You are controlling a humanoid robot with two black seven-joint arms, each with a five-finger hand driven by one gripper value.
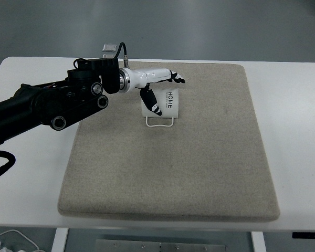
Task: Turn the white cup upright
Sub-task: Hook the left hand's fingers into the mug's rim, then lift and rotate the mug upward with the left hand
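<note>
From above, a white table (296, 131) carries a large beige mat (173, 157) that covers most of its middle. The white cup (161, 102) sits on the far part of the mat, a little left of centre, with dark lettering on its side and a thin wire loop (159, 122) showing at its near edge. The left arm (42, 107), black and jointed, comes in from the left edge and reaches across the table's left side onto the mat. Its white left hand (156, 86) is at the cup: the long fingers (174, 78) stretch over the cup's far side, while the thumb (150, 101) curves down against the cup's left face, so the hand is open around the cup from the far-left side. The cup is resting on the mat. A white cable (13, 239) lies near the table's near-left corner.
</note>
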